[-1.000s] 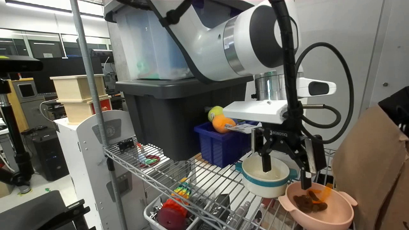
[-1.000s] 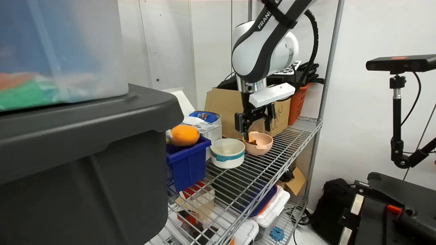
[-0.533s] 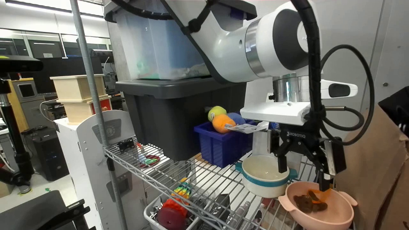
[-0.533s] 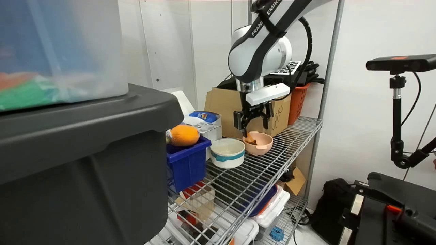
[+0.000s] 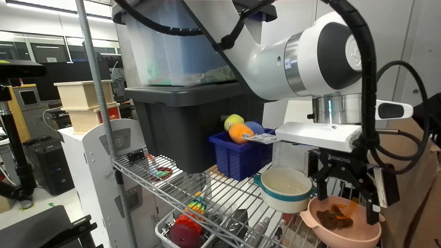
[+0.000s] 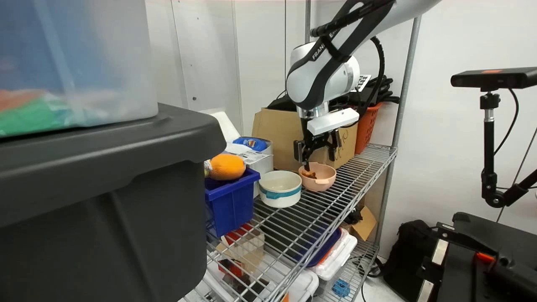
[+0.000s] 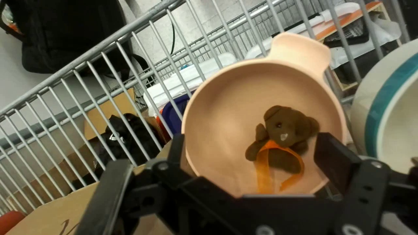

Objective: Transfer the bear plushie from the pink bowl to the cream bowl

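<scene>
The bear plushie [image 7: 287,125] is brown with an orange ribbon and lies inside the pink bowl [image 7: 222,104], near the cream-bowl side. It also shows in both exterior views [image 5: 329,219] [image 6: 309,174]. My gripper [image 7: 254,148] is open and empty over the pink bowl, pointing down. In the wrist view the bear lies between its fingers, closer to the right one. In an exterior view the gripper [image 5: 347,204] has its fingertips at about rim height. The cream bowl [image 5: 286,203] with a teal band stands beside the pink bowl and looks empty; it is partly cut off in the wrist view [image 7: 362,114].
A blue bin [image 5: 234,158] with an orange and other round toys stands beyond the cream bowl. A large black tote [image 5: 186,131] is next to it. A cardboard box [image 6: 277,134] stands close behind the pink bowl. The bowls rest on a wire shelf [image 6: 331,209].
In an exterior view my gripper has moved right, and lately down, toward the middle of the pink bowl. The gripper stays open. The bear and both bowls have not moved.
</scene>
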